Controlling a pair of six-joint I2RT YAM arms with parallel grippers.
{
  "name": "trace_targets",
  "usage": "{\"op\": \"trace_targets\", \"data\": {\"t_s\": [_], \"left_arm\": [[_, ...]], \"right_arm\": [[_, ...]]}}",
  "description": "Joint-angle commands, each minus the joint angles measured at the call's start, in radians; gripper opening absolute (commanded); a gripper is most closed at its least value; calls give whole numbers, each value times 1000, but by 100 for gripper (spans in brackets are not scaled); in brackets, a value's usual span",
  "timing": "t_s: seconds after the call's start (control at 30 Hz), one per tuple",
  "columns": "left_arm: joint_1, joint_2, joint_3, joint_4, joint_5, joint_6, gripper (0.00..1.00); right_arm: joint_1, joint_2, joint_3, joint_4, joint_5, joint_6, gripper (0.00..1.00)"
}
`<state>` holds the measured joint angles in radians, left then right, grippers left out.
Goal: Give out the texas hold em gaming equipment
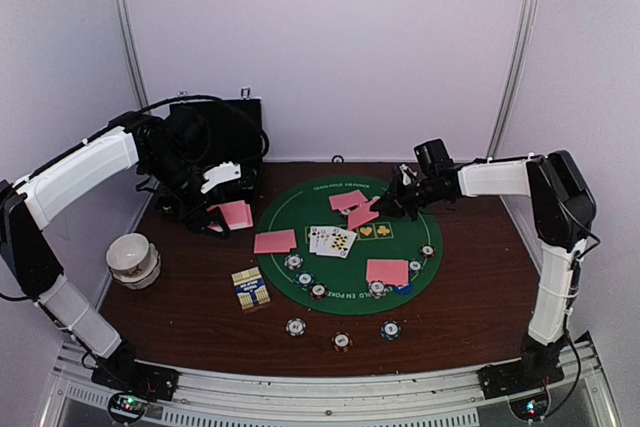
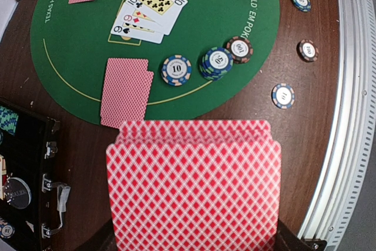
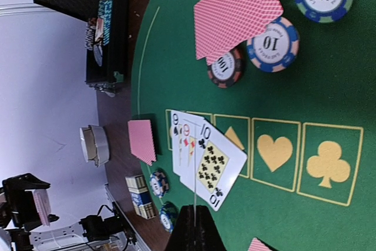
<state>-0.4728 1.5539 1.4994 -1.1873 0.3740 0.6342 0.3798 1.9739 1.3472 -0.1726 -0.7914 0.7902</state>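
Note:
My left gripper (image 1: 216,213) holds a deck of pink-backed cards (image 1: 235,213), held over the wood left of the green mat (image 1: 300,205). The deck (image 2: 194,186) fills the lower left wrist view and hides most of the fingers. My right gripper (image 1: 388,207) is shut on one pink-backed card (image 1: 362,216) above the mat's far side; that card (image 3: 195,174) shows edge-on in the right wrist view. Three face-up cards (image 1: 332,240) lie fanned at the mat's centre. Face-down pairs (image 1: 275,241) (image 1: 387,271) and several chips (image 1: 305,279) sit around the mat.
The open black chip case (image 1: 215,132) stands at the back left behind my left arm. A white bowl (image 1: 133,255) sits at the left edge. A card box (image 1: 250,288) lies near the mat's front left. Three chips (image 1: 341,341) lie on the wood near the front edge.

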Motion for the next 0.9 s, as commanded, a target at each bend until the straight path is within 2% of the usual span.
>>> {"op": "trace_targets", "data": {"t_s": [0.0, 0.3, 0.5, 0.57, 0.63, 0.7, 0.87], "left_arm": [[3, -34, 5, 9, 12, 10, 0], [3, -34, 7, 9, 12, 10, 0], [3, -33, 9, 9, 16, 11, 0], [3, -35, 7, 9, 16, 10, 0], [3, -35, 6, 9, 15, 10, 0], [3, -36, 4, 8, 17, 10, 0], [3, -24, 8, 9, 25, 4, 0]], "right_arm": [[-17, 41, 26, -63, 87, -99, 0], [-52, 87, 35, -33, 133, -137, 0], [-67, 123, 59, -74, 129, -168, 0], [-67, 128, 69, -104, 136, -185, 6], [-67, 128, 77, -128, 146, -200, 18], [-67, 123, 91, -157, 158, -218, 27], [-65, 86, 119, -213, 175, -243, 37]]}}
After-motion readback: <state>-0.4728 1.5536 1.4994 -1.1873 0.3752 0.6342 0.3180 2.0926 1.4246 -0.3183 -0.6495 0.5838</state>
